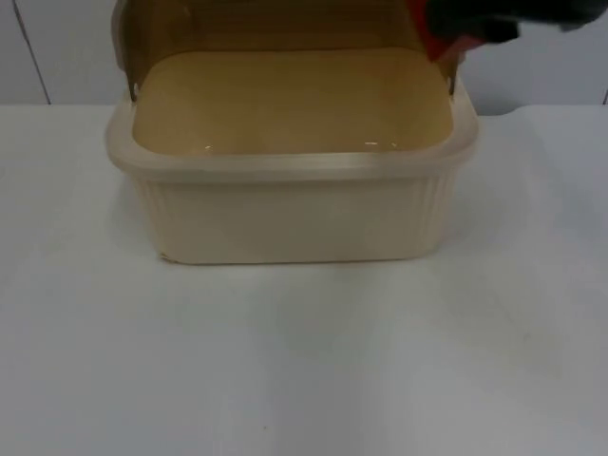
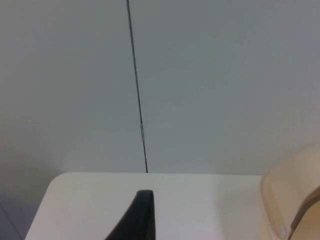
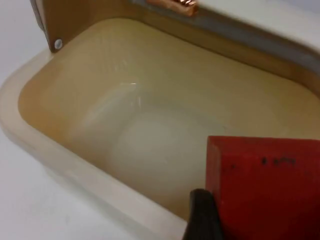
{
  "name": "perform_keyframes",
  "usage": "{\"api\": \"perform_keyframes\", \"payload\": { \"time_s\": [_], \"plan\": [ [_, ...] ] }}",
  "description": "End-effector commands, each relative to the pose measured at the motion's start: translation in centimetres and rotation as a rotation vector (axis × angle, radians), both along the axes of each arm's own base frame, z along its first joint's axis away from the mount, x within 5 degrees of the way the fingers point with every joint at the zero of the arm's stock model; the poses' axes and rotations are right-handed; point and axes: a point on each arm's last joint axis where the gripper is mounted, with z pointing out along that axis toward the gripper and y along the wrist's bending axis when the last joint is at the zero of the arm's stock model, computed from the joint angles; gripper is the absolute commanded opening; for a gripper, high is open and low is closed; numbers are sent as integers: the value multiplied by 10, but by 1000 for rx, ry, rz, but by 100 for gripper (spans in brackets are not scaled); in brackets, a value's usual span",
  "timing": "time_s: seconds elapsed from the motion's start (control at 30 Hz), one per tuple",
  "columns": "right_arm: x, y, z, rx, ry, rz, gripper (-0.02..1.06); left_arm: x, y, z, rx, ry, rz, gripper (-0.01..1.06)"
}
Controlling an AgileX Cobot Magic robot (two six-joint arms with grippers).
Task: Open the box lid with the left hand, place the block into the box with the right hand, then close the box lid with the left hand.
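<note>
**Red block held over the open box**

From the top view, the cream box (image 1: 294, 204) stood on the white desk (image 1: 304, 361) with its lid (image 1: 266, 24) raised at the back, cut off by the picture's edge. The right pincer (image 1: 465, 33) appeared as a dark blur above the box's back right corner, a sliver of the red block (image 1: 445, 45) beneath it. Behind ran the grey partition wall (image 1: 57, 47).

In the left wrist view, one black fingertip (image 2: 137, 217) of the waiting left pincer hung over the desk edge, facing the wall and its dark seam (image 2: 136, 85); I could not tell how far it was open. A corner of the box showed nearby.

In the right wrist view, the right pincer was clamped on the block (image 3: 265, 187), held above the box's bare interior (image 3: 150, 130), near its front rim.
</note>
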Motion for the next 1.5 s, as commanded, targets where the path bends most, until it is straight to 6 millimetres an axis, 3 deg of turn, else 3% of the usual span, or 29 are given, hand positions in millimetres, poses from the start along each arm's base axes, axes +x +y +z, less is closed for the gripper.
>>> {"api": "perform_keyframes", "payload": {
  "time_s": [0.0, 0.37, 0.57, 0.83, 0.93, 0.97, 1.03, 1.1, 1.13, 1.17, 1.2, 1.33, 1.47],
  "plan": [
    [12, 11, -6, 21, -39, 26, 0, -1, -1, 1, -3, -10, -4, 105],
    [53, 40, -58, 15, -6, 48, 0, 0, -1, 2, -3, -19, -4, 105],
    [65, 48, -74, 18, 9, 46, 0, 0, -1, 2, -3, -19, -4, 105],
    [69, 51, -81, 45, 10, 37, 1, 0, -1, 2, -3, -19, -4, 105],
    [70, 51, -83, 44, 16, 36, 9, 0, -1, 2, -3, -19, -4, 105],
    [70, 51, -86, 41, 20, 36, 19, 0, -1, 2, -3, -19, -4, 105],
    [70, 51, -87, 38, 24, 35, 45, 0, -1, 2, -3, -19, -4, 105],
    [70, 51, -86, 40, 22, 35, 84, 0, -1, 1, -3, -17, -4, 105],
    [70, 51, -86, 40, 22, 35, 84, 0, -1, 1, -3, -17, -4, 105],
    [70, 51, -85, 42, 19, 36, 100, 0, -1, 1, -3, -17, -4, 105],
    [70, 51, -84, 43, 18, 36, 105, 0, -1, 1, -3, -17, -4, 105],
    [67, 50, -74, 45, 9, 34, 104, 0, -1, 1, -3, -17, -4, 105],
    [50, 43, -44, -17, 53, 23, 104, 0, -1, 1, -3, -17, -4, 105]
  ]
}}
